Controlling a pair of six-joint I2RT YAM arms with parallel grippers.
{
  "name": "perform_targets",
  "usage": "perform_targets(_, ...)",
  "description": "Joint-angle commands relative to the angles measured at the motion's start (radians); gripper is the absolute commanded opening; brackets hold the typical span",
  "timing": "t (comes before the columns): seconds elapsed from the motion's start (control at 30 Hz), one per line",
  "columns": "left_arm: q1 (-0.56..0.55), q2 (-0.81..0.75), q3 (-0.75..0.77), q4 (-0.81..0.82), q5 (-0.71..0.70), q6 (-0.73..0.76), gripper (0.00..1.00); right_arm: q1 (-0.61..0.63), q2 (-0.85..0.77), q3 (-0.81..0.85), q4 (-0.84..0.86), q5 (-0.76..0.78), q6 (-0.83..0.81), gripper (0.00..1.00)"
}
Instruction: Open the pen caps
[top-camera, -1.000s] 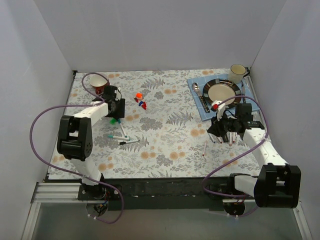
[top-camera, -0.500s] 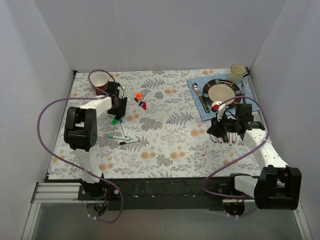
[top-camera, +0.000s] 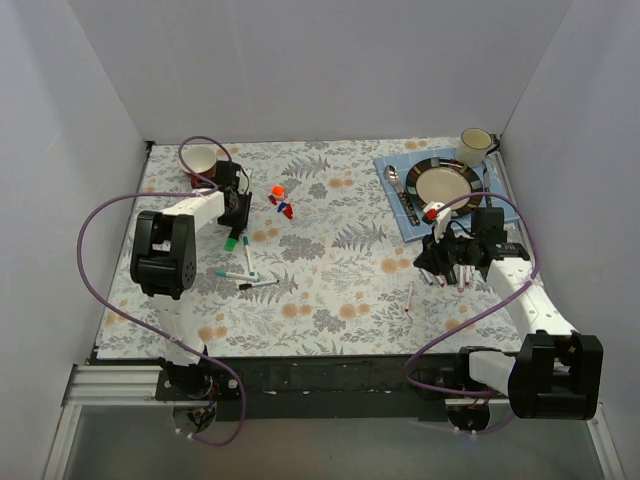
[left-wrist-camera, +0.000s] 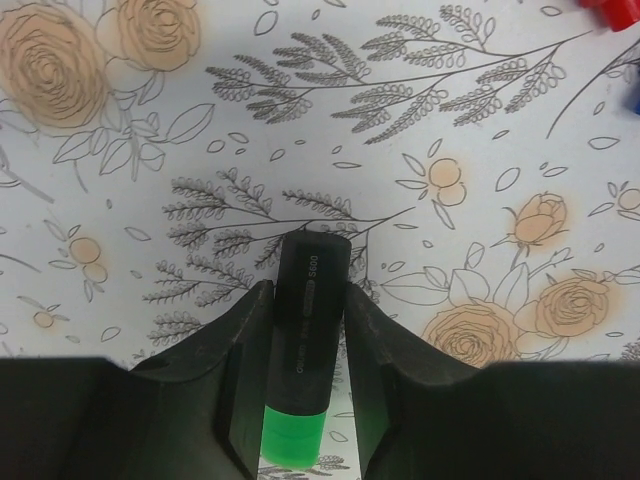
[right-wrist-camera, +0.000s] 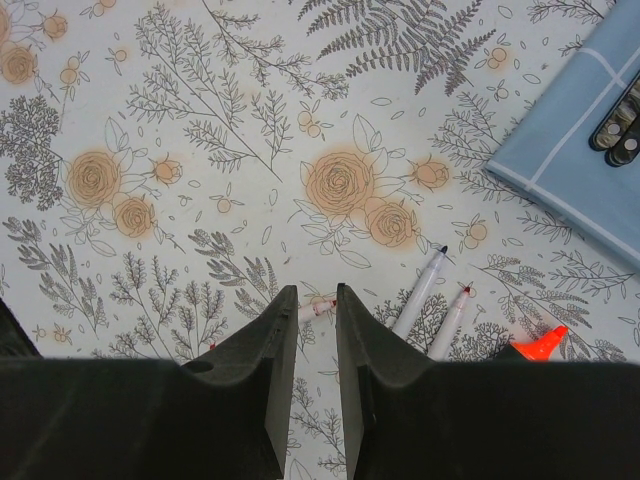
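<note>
Red cup (top-camera: 203, 160): is standing at the far left of the flowered tablecloth (top-camera: 330, 250)

Left gripper (top-camera: 237, 211): you are clamping it on a black marker (left-wrist-camera: 310, 300), whose green end (left-wrist-camera: 292, 436) is pointing back toward the wrist

Two thin pens (top-camera: 240, 274): are lying near each other, nearer the arm bases than the marker

Loose caps (top-camera: 281, 200): orange, red and blue, are lying together right of the marker

Pink-tipped pen (top-camera: 409, 297): is lying alone

Right gripper (right-wrist-camera: 317, 292): you are holding its fingers slightly apart with nothing between them, well above the table

Two white pens (right-wrist-camera: 422, 290): are lying side by side just right of it

Plate (top-camera: 443, 183) and mug (top-camera: 474, 147): are sitting on a blue mat (top-camera: 392, 163)
</note>
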Motion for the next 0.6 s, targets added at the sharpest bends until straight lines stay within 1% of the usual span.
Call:
perform_targets(0.0, 0.010, -0.119, -0.028, 0.059, -0.084, 0.010, 0.03, 0.006, -0.017, 0.038, -0.005, -0.029, -0.015, 0.29)
perform_targets(0.07, 0.010, -0.185, -0.038, 0.088, -0.088, 0.007, 0.00, 0.003, -0.013, 0.037, -0.007, -0.032, -0.015, 0.29)
perform_targets(0.17, 0.009, -0.275, -0.058, 0.113, -0.051, -0.024, 0.00, 0.004, -0.009, 0.037, -0.007, -0.040, -0.017, 0.29)
perform_targets(0.27, 0.007, -0.357, -0.109, 0.138, 0.047, -0.076, 0.00, 0.004, -0.008, 0.038, -0.014, -0.057, -0.023, 0.29)
perform_targets(0.3, 0.006, -0.422, -0.129, 0.144, 0.093, -0.091, 0.00, 0.004, -0.009, 0.038, -0.016, -0.066, -0.029, 0.29)
perform_targets(0.33, 0.004, -0.457, -0.152, 0.159, 0.195, -0.114, 0.00, 0.004, -0.011, 0.035, -0.016, -0.080, -0.035, 0.29)
perform_targets(0.37, 0.002, -0.498, -0.219, 0.211, 0.251, -0.150, 0.00, 0.004, -0.019, 0.035, -0.016, -0.109, -0.038, 0.29)
perform_targets(0.4, 0.001, -0.567, -0.253, 0.245, 0.323, -0.221, 0.00, 0.004, -0.023, 0.034, -0.019, -0.129, -0.043, 0.30)
perform_targets(0.43, -0.002, -0.604, -0.288, 0.286, 0.439, -0.274, 0.00, 0.006, -0.026, 0.029, -0.019, -0.152, -0.049, 0.30)
perform_targets(0.47, -0.004, -0.634, -0.335, 0.390, 0.507, -0.327, 0.00, 0.006, -0.035, 0.026, -0.019, -0.200, -0.053, 0.31)
perform_targets(0.5, -0.007, -0.691, -0.426, 0.456, 0.559, -0.465, 0.00, 0.006, -0.040, 0.023, -0.018, -0.228, -0.060, 0.34)
perform_targets(0.53, -0.025, -0.714, -0.480, 0.540, 0.633, -0.530, 0.00, 0.007, -0.043, 0.012, -0.018, -0.257, -0.064, 0.37)
perform_targets(0.57, -0.040, -0.733, -0.529, 0.704, 0.650, -0.600, 0.00, 0.009, -0.048, 0.005, -0.013, -0.308, -0.067, 0.47)
